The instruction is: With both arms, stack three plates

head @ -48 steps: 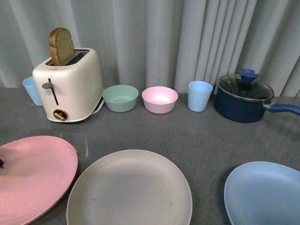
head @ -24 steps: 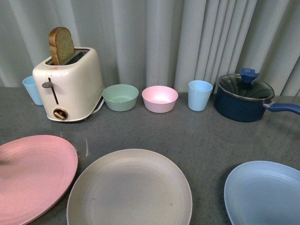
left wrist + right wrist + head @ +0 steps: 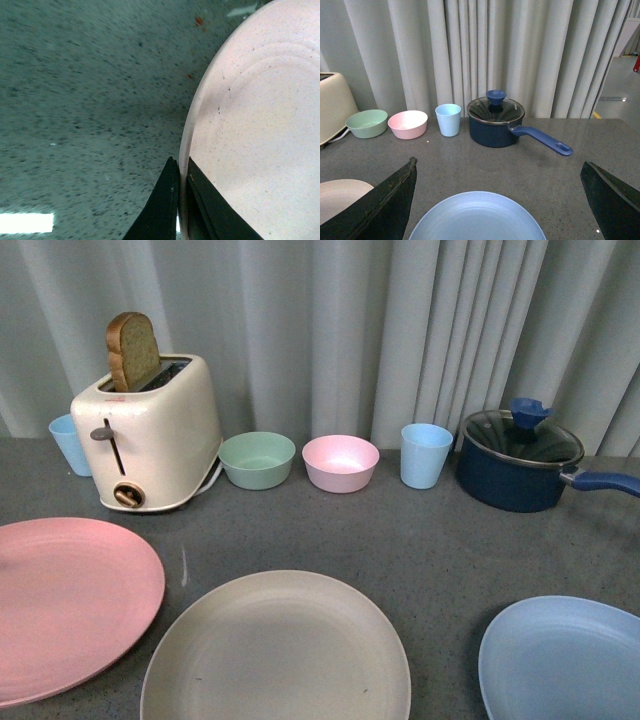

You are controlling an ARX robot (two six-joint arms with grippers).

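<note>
The pink plate [image 3: 70, 605] sits at the front left of the grey counter. The beige-grey plate [image 3: 276, 650] lies at the front middle and the light blue plate [image 3: 565, 660] at the front right. In the left wrist view my left gripper [image 3: 180, 172] is shut on the rim of the pink plate [image 3: 255, 140], one black finger on each side. In the right wrist view my right gripper [image 3: 497, 172] is open wide, its fingers [image 3: 390, 200] on either side of the light blue plate [image 3: 477, 220]. Neither arm shows in the front view.
Along the back stand a cream toaster [image 3: 150, 435] with a bread slice, a blue cup [image 3: 70, 443] behind it, a green bowl [image 3: 257, 459], a pink bowl [image 3: 340, 462], a blue cup [image 3: 426, 454] and a dark blue lidded pot [image 3: 520, 465]. A curtain hangs behind.
The pink plate has risen slightly and shifted toward the back in the front view. The whole front view has shifted a little, the back row sitting lower in frame.
</note>
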